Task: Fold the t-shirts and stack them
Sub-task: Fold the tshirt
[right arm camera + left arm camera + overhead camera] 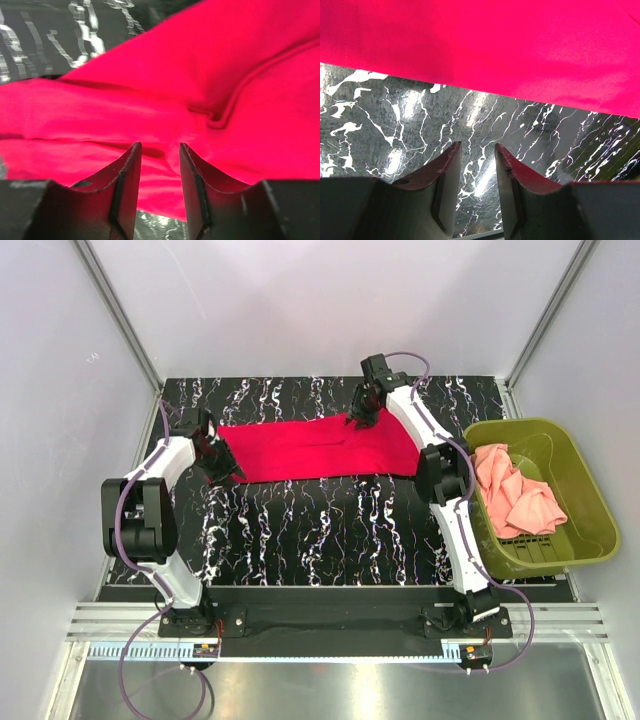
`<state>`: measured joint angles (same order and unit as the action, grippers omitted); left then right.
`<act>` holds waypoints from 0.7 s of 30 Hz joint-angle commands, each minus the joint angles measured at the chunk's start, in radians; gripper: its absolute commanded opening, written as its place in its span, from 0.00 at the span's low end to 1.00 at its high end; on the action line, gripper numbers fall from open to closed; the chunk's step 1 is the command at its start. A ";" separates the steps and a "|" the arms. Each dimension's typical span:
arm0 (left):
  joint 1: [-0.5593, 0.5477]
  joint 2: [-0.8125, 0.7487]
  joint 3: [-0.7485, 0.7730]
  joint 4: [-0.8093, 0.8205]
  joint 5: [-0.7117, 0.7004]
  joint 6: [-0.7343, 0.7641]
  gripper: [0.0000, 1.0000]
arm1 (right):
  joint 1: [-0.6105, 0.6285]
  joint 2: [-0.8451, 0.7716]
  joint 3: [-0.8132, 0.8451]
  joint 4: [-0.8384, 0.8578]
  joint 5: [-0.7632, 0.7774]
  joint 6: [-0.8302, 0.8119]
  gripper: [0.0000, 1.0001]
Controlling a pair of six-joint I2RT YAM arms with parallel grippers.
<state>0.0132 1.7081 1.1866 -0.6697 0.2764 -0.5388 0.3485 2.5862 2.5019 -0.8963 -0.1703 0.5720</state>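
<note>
Red t-shirt (310, 448) flat on marbled table (320, 530)

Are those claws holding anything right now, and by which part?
Nothing, it seems. The left gripper is open over the table beside the red shirt; the right gripper is open above the shirt, no cloth between its fingers.

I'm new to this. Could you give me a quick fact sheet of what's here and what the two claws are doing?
red t-shirt: spread as a long strip on the black marbled table
pink t-shirt: crumpled inside the olive-green basket, right side
left gripper: open, empty, beside the red shirt's left end
right gripper: open, above the red cloth near its far edge
</note>
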 commanded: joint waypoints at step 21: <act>-0.004 -0.051 -0.010 0.016 0.009 0.017 0.38 | 0.043 0.097 0.086 -0.003 0.164 -0.095 0.44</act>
<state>0.0124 1.7012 1.1839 -0.6701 0.2768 -0.5388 0.3786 2.6663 2.5359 -0.9249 -0.0433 0.5018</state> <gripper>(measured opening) 0.377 0.449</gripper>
